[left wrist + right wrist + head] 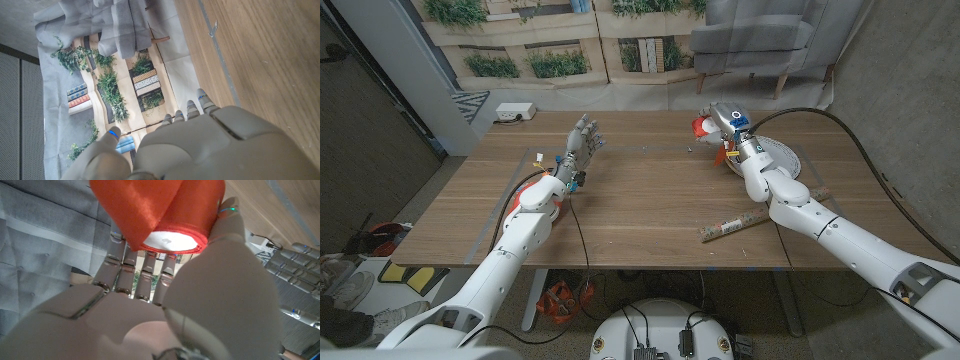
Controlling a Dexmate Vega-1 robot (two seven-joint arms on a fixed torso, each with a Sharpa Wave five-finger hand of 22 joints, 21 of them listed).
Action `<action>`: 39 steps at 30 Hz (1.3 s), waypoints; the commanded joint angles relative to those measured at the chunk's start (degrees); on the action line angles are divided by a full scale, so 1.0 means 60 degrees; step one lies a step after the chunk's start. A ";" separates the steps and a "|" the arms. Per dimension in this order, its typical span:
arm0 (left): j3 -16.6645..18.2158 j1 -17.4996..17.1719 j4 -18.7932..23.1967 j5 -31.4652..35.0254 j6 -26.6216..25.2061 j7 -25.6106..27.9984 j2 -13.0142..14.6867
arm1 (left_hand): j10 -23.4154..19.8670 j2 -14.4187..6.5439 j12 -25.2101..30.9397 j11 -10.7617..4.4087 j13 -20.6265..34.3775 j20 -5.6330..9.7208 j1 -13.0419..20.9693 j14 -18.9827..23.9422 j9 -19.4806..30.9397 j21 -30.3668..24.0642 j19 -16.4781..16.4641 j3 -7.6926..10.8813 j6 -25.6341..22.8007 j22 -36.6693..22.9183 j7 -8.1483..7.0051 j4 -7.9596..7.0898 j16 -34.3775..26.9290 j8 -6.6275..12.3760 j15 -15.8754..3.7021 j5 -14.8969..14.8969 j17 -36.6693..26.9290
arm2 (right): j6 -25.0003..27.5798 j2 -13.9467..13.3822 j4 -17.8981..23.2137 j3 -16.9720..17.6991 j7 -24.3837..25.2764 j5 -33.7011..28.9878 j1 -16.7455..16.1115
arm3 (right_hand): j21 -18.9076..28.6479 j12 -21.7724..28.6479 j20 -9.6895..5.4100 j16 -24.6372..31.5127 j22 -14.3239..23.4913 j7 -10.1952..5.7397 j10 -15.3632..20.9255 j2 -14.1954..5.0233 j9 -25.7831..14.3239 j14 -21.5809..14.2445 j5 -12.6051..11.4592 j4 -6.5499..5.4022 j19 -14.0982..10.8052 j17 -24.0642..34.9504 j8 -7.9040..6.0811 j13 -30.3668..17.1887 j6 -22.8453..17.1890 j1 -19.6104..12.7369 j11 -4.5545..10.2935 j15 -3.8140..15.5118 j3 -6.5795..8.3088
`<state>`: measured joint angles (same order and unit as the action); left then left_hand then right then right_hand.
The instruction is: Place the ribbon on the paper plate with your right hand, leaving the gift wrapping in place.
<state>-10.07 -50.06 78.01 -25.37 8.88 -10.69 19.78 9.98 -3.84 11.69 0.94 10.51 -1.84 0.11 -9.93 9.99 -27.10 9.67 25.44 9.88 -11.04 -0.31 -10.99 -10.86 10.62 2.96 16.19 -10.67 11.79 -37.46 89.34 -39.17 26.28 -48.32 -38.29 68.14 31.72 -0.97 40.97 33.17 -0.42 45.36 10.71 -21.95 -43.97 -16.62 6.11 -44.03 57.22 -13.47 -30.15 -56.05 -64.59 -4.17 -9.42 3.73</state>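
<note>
Red ribbon [702,126] is in the grip of the right hand [722,122], held clear of the wooden surface [640,205] toward the far edge, at about one o'clock from the surface's centre. The right wrist view confirms the hold — the red spool sits pinched between thumb and fingers [145,270], its white core showing.

Paper plate [785,160] lies just beside the right forearm, at roughly four o'clock from the held ribbon; part of it is hidden behind the arm. Gift wrapping [733,227] rests near the surface's front edge, at about seven o'clock from the plate and well apart from the hand.

Left hand [578,148] stands unoccupied on the other side, fingers spread and upward, holding nothing.

Judgement: the pick-up is complete and the carry step is in hand. The next move calls for bringing the ribbon over the plate's bare area, lowering it until it rests inside the rim, then loosening the fingers — keeping the forearm off the wrapping roll.
</note>
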 commanded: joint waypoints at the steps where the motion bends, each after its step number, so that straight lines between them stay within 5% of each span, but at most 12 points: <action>1: 0.0026 -0.0011 0.0037 0.0021 -0.0022 0.0041 0.0005 | 0.2191 -0.1071 0.0015 0.0033 0.0045 -0.0067 0.0015 -0.2145 0.0053 0.0003 0.1856 -0.0007 0.1008 -0.0030 -0.0048 0.0007 -0.0049 0.0004 0.0043 0.0070 -0.0024 | 0.0450 0.0038 -0.0281 -0.0056 0.0016 0.0204 0.0116 | 0.0077 0.1790 -0.1898 -0.0016 -0.0025 0.0449 0.0548 -0.3144 -0.0061 -0.2842 -0.0063 -0.0091 0.0710 0.2026 0.0004 -0.0794 -0.0870 -0.3165 0.0460 0.3626 0.0061; 39: 0.0022 -0.0110 0.0267 0.0018 -0.0076 0.0134 0.0079 | 0.2195 -0.1068 0.0013 0.0041 0.0045 -0.0073 0.0013 -0.2152 0.0053 0.0031 0.1849 0.0000 0.1016 -0.0033 -0.0054 0.0007 -0.0047 -0.0001 0.0049 0.0071 -0.0024 | 0.1931 -0.0148 -0.0534 0.0065 -0.0554 0.1160 0.0291 | 0.0287 0.1732 -0.1899 -0.0067 -0.0241 0.0457 0.0575 -0.3146 -0.0125 -0.2875 -0.0108 -0.0110 0.0798 0.2032 0.0078 -0.0836 -0.0935 -0.3245 0.0445 0.3626 -0.0004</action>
<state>-9.96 -50.46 79.20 -25.20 8.50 -10.11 20.05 9.98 -3.84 11.69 0.94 10.51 -2.16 0.11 -9.93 9.99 -26.93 9.98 25.44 9.88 -11.04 -0.31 -10.99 -10.86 10.62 2.96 16.19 -10.67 20.84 -38.09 86.62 -38.80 24.15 -42.85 -36.82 69.62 31.72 -0.48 40.21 31.65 -0.42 45.65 10.71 -22.49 -44.63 -17.07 5.82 -43.51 57.22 -12.79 -30.15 -56.46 -64.60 -4.11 -9.62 3.44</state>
